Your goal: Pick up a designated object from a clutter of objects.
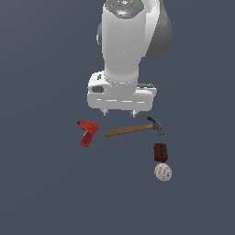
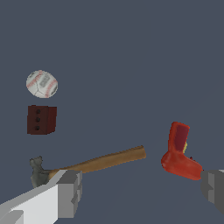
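Gripper [image 1: 120,111] hung at mid-frame in the exterior view, fingers [image 2: 70,192] spread wide and holding nothing. Hammer [image 1: 135,129] lay below it, drill [image 1: 87,132] at its left. Block [image 1: 160,152] sat lower right, ball [image 1: 162,172] just beneath.

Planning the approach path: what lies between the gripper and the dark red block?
The hammer: in the exterior view its head sits between the gripper and the dark red block.

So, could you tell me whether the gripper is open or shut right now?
Open. In the wrist view the gripper has its fingers set wide apart, with nothing between them.
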### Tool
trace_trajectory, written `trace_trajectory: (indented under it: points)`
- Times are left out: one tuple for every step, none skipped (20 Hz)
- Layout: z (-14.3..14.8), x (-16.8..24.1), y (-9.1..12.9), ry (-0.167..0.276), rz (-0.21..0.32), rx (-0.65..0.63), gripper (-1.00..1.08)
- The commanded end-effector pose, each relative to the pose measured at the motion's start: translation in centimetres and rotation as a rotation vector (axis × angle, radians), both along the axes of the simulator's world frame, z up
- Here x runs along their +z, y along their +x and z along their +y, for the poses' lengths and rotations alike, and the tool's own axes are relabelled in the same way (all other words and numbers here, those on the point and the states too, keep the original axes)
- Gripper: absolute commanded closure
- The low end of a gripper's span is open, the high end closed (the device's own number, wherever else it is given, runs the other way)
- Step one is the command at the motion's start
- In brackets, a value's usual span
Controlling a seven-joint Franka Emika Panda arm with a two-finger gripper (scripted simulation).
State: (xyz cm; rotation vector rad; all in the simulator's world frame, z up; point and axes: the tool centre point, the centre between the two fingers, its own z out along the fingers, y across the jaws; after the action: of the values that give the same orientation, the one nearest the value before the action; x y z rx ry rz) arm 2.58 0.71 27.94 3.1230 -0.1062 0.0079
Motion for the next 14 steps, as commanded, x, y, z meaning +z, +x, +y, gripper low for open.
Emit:
trace_trajectory:
  points:
    - [1.8, -1.7, 1.0, -0.003, 0.000, -0.004, -0.92]
    - [2.6, -2.4, 1.4, -0.004, 0.000, -0.007, -0.92]
    - [3.5, -3.3, 1.9, -0.005, 0.000, -0.009, -0.92]
    - [4.4, -4.1, 2.3, -0.006, 0.000, -0.012, -0.92]
    - [5.4, -5.0, 2.7, -0.007, 0.000, -0.014, -0.92]
    - [6.3, -6.0, 3.0, -0.007, -0.001, -0.017, -0.92]
    - [7.3, -6.9, 3.3, -0.007, -0.001, -0.019, -0.92]
    - [8.3, -7.8, 3.6, -0.006, -0.001, -0.022, -0.92]
    - [9.3, -8.8, 3.9, -0.006, -0.001, -0.025, -0.92]
    - [10.3, -9.8, 4.1, -0.005, -0.001, -0.027, -0.92]
    - [11.3, -10.7, 4.3, -0.004, -0.001, -0.030, -0.92]
    - [12.3, -11.7, 4.4, -0.003, -0.001, -0.033, -0.92]
    - [13.2, -12.6, 4.5, -0.001, -0.001, -0.035, -0.92]
    - [14.1, -13.4, 4.6, 0.000, -0.001, -0.038, -0.92]
